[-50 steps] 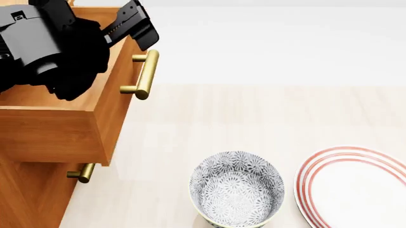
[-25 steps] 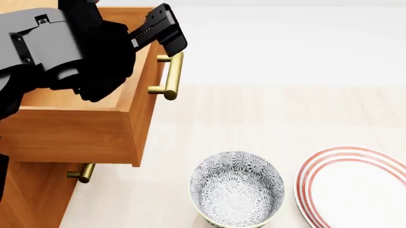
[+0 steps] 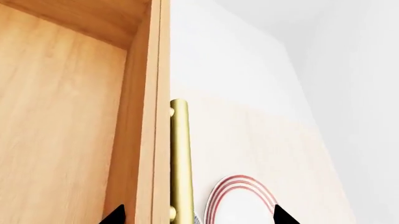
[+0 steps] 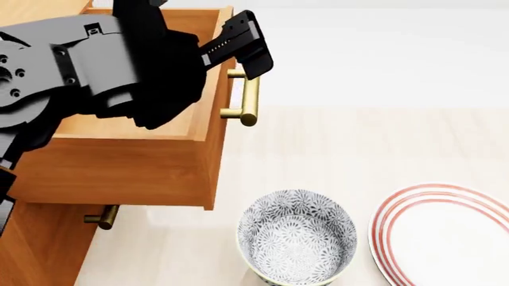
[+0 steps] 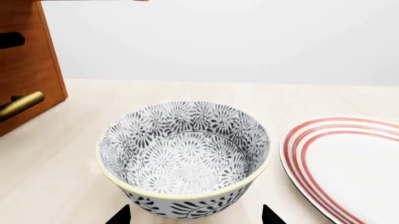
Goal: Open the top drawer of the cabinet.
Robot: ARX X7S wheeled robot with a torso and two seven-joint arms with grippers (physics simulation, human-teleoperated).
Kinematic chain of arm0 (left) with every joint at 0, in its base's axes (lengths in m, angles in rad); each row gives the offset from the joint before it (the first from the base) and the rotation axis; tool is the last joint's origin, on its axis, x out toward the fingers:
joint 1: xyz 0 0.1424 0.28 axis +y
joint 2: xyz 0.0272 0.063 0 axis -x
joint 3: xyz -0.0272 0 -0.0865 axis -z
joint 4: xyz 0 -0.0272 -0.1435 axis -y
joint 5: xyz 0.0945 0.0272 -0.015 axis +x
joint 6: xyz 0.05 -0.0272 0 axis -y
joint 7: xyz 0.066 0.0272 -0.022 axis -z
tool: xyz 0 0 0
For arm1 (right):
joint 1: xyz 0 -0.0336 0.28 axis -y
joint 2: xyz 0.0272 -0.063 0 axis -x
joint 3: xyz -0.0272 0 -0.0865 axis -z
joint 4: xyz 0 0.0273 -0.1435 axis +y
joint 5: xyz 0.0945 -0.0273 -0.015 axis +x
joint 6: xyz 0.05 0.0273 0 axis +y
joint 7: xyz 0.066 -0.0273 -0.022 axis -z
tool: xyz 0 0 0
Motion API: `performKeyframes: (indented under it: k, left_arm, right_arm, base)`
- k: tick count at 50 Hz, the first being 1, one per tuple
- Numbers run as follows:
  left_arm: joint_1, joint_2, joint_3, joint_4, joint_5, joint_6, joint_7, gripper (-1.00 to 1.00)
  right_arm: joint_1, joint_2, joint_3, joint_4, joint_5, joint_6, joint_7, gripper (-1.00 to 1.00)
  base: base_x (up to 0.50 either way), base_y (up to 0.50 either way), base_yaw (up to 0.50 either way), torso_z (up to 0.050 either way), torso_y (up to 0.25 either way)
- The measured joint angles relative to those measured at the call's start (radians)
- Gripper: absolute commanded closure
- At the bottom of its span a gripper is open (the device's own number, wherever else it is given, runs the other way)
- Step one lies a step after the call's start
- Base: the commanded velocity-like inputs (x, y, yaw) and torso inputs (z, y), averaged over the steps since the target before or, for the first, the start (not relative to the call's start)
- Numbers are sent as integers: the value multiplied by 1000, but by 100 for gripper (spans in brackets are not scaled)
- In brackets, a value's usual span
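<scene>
The top drawer [image 4: 119,161] of the orange-brown cabinet [image 4: 40,250] stands pulled well out, its inside open to view. Its brass handle [image 4: 248,98] faces right. My left gripper [image 4: 223,56] is open and straddles the top edge of the drawer front. One finger [image 4: 238,43] is outside above the handle and the other is hidden inside the drawer. In the left wrist view the drawer front [image 3: 149,140] and handle [image 3: 179,158] lie between the tips of the left gripper [image 3: 196,215]. My right gripper [image 5: 193,217] is open and empty, just in front of the patterned bowl [image 5: 184,154].
A lower drawer's brass handle [image 4: 102,217] shows under the open drawer, also in the right wrist view [image 5: 18,105]. The patterned bowl [image 4: 296,241] and a red-ringed white plate [image 4: 445,235] sit on the pale table to the right.
The top drawer has slid farther out to the right, and my left gripper has moved with it on the drawer front. The bowl and plate have not moved.
</scene>
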Motion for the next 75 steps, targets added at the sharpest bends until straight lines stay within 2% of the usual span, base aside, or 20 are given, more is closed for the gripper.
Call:
performKeyframes:
  k: [13, 27, 40, 58, 75]
  left_arm:
    - [-20, -18, 162, 48, -71, 48, -8, -100]
    - [-28, -53, 272, 170, -102, 108, -41, -100]
    - [-14, -131, 278, 427, -80, 197, -86, -100]
    - [64, -268, 280, 823, -34, 239, -178, -100]
    - [146, -408, 287, 1276, 143, 266, -289, -100]
  right_arm:
    - [2, 3, 0, -1, 5, 1, 1, -100]
    - [2, 5, -4, 2, 7, 1, 1, -100]
    - [2, 4, -11, 8, 8, 3, 0, -100]
    - [5, 4, -17, 15, 13, 7, 0, -100]
    - [8, 2, -21, 24, 12, 4, 2, -100]
  base:
    - [0, 0, 0, 0, 1]
    - [0, 0, 0, 0, 2]
    - [0, 0, 0, 0, 0]
    - [0, 0, 0, 0, 0]
    - [0, 0, 0, 0, 0]
